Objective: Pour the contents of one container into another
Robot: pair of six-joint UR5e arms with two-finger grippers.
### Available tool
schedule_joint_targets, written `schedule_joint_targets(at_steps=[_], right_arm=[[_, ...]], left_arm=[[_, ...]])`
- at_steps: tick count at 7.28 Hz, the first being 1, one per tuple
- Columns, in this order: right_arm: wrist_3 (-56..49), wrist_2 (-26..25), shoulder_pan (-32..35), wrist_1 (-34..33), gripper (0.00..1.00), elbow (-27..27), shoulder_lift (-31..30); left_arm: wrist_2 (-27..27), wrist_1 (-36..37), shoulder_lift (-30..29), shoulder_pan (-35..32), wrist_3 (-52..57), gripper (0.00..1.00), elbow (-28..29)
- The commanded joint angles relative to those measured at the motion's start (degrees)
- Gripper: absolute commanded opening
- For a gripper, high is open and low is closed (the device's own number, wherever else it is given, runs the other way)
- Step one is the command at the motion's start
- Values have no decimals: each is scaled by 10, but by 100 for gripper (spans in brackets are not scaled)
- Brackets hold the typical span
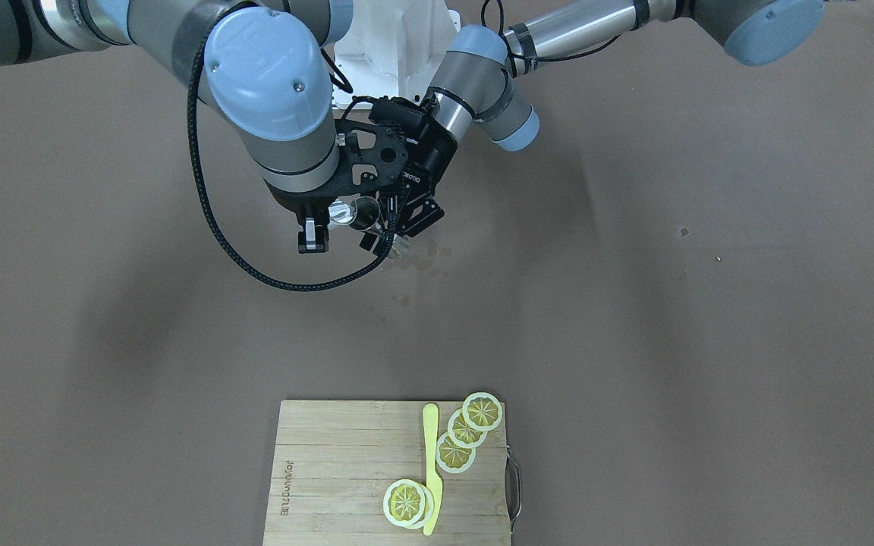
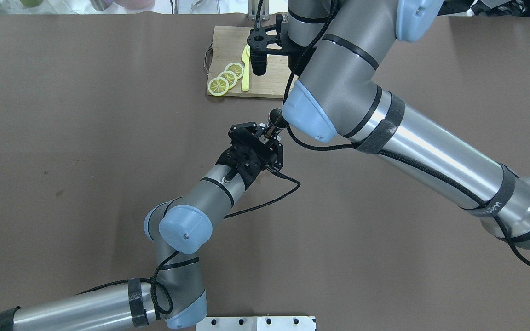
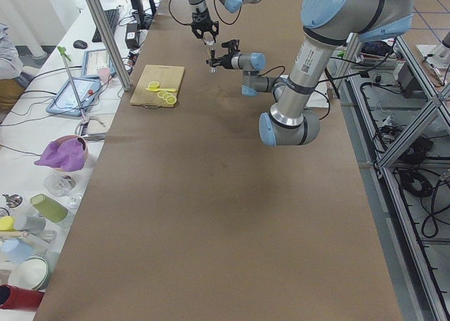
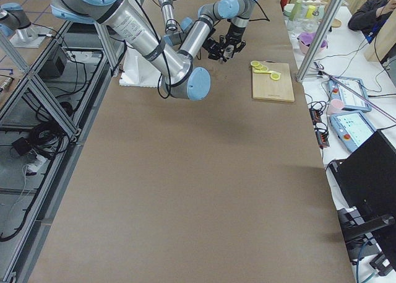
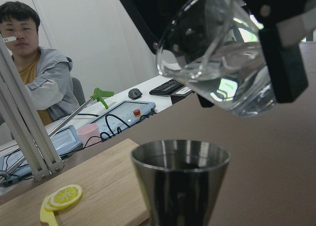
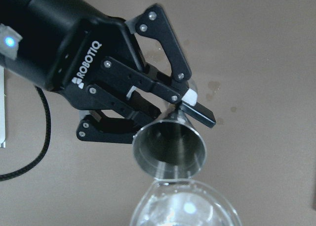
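- Black left gripper (image 6: 173, 118) is clenched on an upright steel cup (image 6: 170, 152) above the table (image 1: 634, 303).
- A tilted glass (image 5: 217, 63) is grasped by the right gripper (image 1: 334, 218) just over it.
- Liquid could be spilled if the narrow mouth is missed.

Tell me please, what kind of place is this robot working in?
Most likely a robotics lab, not a kitchen: the brown table stands beside aluminium framing and floor cables, with teach pendants on a side bench and an operator seated nearby.
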Motion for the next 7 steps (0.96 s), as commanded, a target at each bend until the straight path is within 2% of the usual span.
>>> schedule_joint_targets(at_steps=[1, 7], right_arm=[[-5, -13, 0, -37, 0, -5, 11], [4, -57, -3, -96, 0, -4, 45]], left_arm=[[0, -4, 1, 0, 0, 0, 0], [0, -5, 1, 0, 0, 0, 0]])
